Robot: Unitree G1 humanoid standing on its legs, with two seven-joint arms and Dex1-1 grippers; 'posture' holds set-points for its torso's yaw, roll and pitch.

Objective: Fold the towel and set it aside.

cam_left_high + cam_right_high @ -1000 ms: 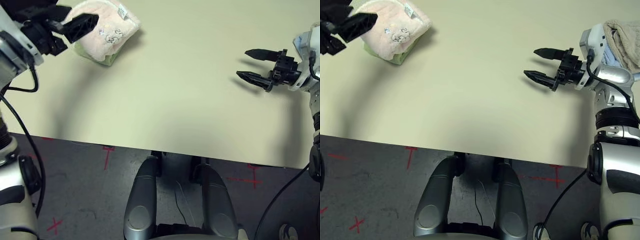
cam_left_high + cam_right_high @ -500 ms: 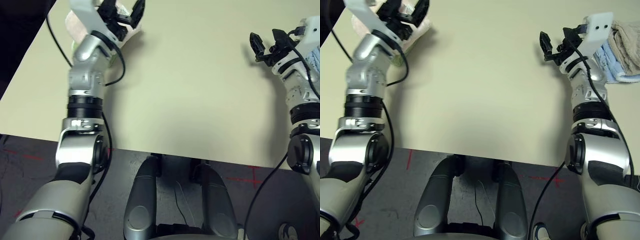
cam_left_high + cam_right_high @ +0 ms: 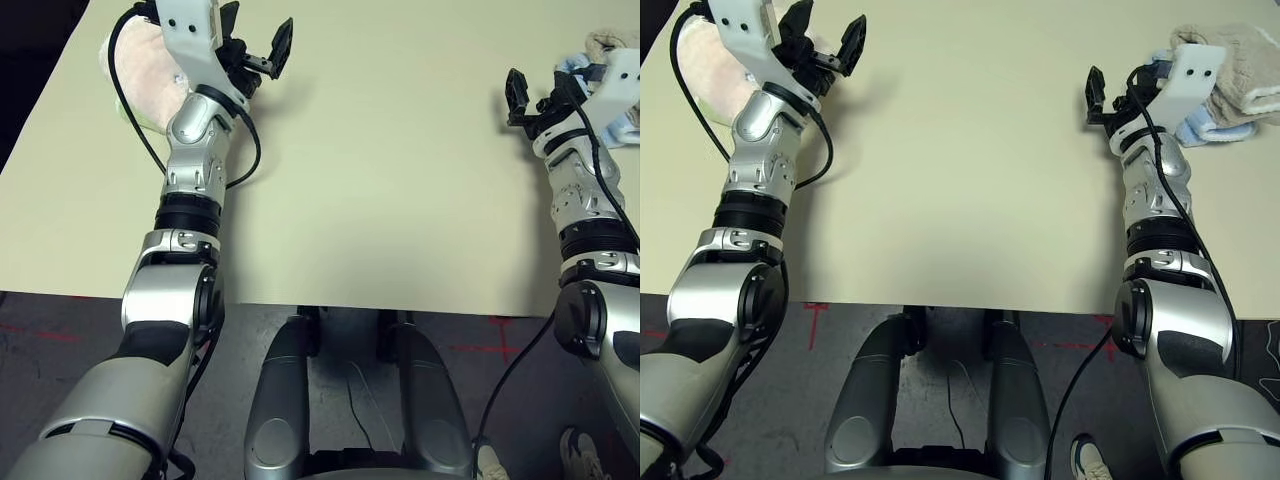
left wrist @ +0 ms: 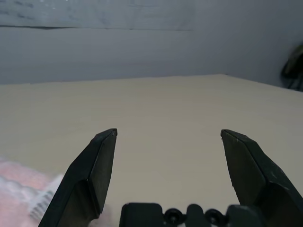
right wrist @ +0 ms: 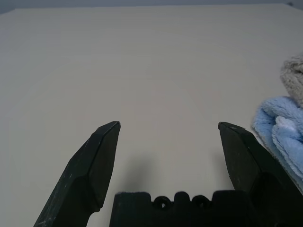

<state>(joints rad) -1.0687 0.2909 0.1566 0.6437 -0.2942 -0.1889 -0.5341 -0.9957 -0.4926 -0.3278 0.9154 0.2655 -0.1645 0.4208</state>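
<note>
Both arms raised over the bare cream worktop (image 3: 380,170), jaws wide and empty.

The pink towel (image 3: 140,80) lies folded at the far left corner of the worktop, on top of a light green towel (image 3: 128,112) whose edge peeks out beneath it; the left arm partly covers it. The left gripper (image 3: 255,45) hangs just to the right of the towel, apart from it, holding nothing. The right gripper (image 3: 1112,92) is spread too, beside a blue towel (image 5: 279,135) and a beige towel (image 3: 1240,70) at the far right edge.
</note>
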